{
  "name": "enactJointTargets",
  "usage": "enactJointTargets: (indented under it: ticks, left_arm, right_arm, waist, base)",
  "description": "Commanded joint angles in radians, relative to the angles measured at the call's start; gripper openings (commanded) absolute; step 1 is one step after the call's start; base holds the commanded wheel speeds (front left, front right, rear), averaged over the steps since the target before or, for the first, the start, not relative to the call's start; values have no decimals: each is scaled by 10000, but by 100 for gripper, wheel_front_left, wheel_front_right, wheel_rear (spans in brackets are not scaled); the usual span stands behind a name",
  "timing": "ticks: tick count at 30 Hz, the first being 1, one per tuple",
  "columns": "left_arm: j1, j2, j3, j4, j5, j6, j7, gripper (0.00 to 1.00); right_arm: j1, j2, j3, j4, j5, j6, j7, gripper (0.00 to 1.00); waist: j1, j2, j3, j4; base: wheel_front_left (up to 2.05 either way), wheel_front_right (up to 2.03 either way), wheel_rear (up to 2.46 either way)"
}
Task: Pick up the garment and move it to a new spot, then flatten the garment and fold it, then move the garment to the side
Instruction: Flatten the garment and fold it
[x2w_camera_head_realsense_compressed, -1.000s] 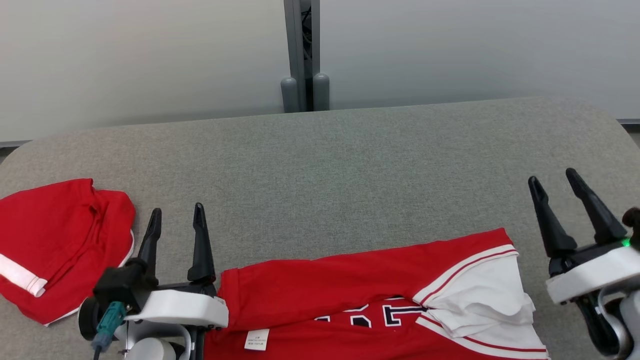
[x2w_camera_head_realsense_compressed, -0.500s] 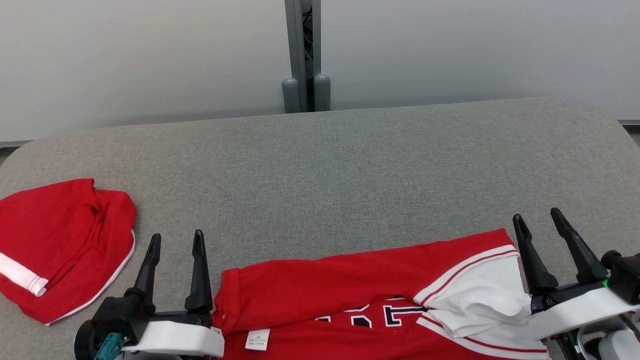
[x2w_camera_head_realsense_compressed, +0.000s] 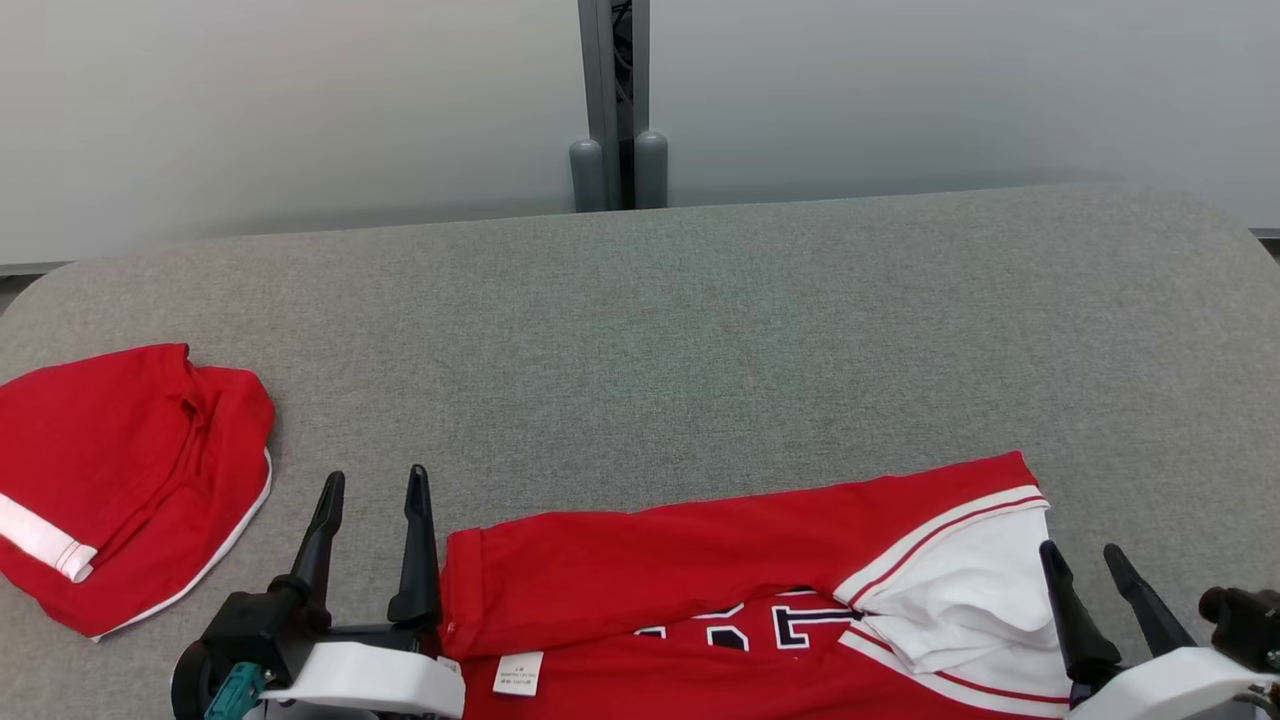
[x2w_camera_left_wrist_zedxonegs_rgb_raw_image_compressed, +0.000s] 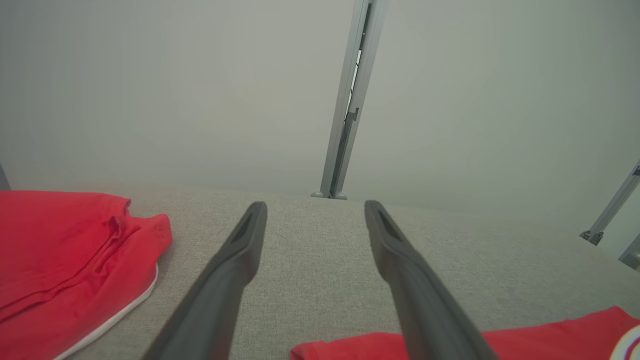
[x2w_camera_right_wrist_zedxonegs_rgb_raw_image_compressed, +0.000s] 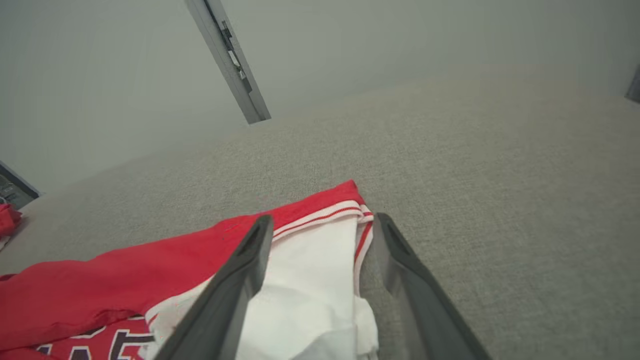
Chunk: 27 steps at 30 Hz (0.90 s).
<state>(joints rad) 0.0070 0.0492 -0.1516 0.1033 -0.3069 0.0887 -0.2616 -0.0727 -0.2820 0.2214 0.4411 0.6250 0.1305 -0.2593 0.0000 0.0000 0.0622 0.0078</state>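
**At the near edge of the counter, the garment lies between two open grippers**

Nearest on the left, the left gripper has its fingers spread wide with nothing between them, just beside the garment's left hem. At the near right, the right gripper is parted as wide and also empty. In its wrist view the fingers frame the outer edge of the white sleeve. They do not touch the cloth.

The garment is a red jersey with dark lettering and a small label. It stretches along the near edge and runs out of the head view at the bottom. It is not flat: a red layer is folded over the top of the lettering, and the sleeve is bunched.

It looks thin, light and limp, so it should sag from any single hold and keep no shape of its own. Two pinches set well apart seem best, one at the left hem corner and one at the striped sleeve edge on the right. Each should go deep enough to catch every layer. Nothing about it looks fragile, but the counter's woven cover may drag at the cloth.

Farther left, well apart, lies a second red garment. Beyond is grey counter, then a grey post at the far wall.
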Motion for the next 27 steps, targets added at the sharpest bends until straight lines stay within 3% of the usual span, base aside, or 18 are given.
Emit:
enactJointTargets:
  ticks: [1,11,23,24,25,26,27]
  left_arm:
    - [-211,30,-8,4,2,-66,-37,100]
    - [-383,34,118,148,345,-176,-37,100]
    - [-543,31,172,261,499,-174,-37,100]
    - [-544,32,184,264,502,-164,-37,100]
    - [-551,32,192,269,502,-156,-37,100]
    - [-561,32,193,273,500,-149,-37,100]
    - [-570,30,191,279,496,-144,-37,100]
  right_arm:
    - [-55,-1,56,219,177,7,-13,100]
    - [-652,176,780,1988,1598,7,-26,100]
    - [-1143,329,2084,2750,2517,8,-23,100]
    - [-1160,324,2163,2768,2584,8,-22,94]
    - [-1199,300,2242,2783,2653,8,-17,50]
    - [-1240,271,2301,2782,2700,8,-18,28]
    - [-1281,248,2339,2764,2747,8,-19,16]
  waist:
    - [0,0,41,13]
    - [0,0,346,70]
    - [0,0,481,136]
    - [0,0,482,135]
    - [0,0,487,134]
    - [0,0,489,134]
    - [0,0,488,133]
  base:
    - [0,0,0]
    - [0,0,0]
    - [0,0,0]
    - [0,0,0]
    - [0,0,0]
    - [0,0,0]
    - [0,0,0]
